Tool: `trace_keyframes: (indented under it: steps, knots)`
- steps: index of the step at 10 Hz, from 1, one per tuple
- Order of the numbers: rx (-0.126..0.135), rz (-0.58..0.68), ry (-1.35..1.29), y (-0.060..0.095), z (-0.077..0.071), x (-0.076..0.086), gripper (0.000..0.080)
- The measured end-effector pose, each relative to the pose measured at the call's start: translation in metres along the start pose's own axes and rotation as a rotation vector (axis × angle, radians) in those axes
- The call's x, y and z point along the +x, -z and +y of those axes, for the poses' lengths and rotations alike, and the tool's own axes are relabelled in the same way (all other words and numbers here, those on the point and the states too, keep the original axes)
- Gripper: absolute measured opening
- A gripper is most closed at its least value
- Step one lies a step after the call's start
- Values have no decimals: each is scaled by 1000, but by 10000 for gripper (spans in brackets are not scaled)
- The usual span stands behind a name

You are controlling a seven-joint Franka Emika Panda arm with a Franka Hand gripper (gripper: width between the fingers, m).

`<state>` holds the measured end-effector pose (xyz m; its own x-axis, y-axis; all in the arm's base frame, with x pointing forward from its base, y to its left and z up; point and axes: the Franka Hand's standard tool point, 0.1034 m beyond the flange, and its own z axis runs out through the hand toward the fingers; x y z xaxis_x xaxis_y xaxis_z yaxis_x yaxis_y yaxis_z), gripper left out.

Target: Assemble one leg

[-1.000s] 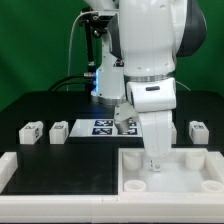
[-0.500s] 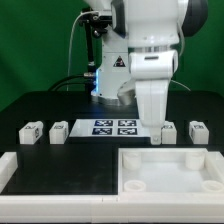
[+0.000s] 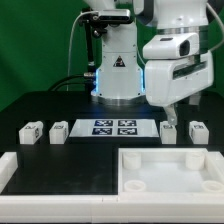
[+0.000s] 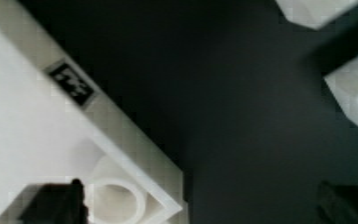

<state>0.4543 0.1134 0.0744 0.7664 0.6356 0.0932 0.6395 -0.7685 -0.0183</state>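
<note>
Plainly, the black table (image 3: 35,110) has room to spare, so the risks gather toward its near edge. The white tray (image 3: 165,180) fills the near corner on the exterior view's right, its raised wall just in front of the row of parts. A low carry from that row could clip the wall. The marker board (image 3: 113,126) lies flat mid-table and out of the way.

The tool (image 3: 170,117) hangs empty, and in the wrist view its fingers (image 4: 51,200) stand wide apart with nothing between them. The leg (image 3: 169,131) sits on the table off to the side of the tool, between the marker board and the neighbour leg (image 3: 198,131), toward the edge on the exterior view's right.

The wrist view is blurred and shows no leg between the fingers, so alignment cannot be confirmed. A descent slightly off centre would likely land a finger on the block's top or push it askew, perhaps into its neighbour. Two more legs (image 3: 30,131) near the opposite edge look safe.
</note>
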Motion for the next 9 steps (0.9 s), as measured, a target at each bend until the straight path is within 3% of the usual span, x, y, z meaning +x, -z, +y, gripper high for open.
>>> trace_keyframes:
  steps: [3,6,9]
  knots:
    - [16,4,-324,-1,-5,1,649]
    - [33,5,-643,-13,-49,-2,649]
    - [33,-3,-628,-11,-43,-1,649]
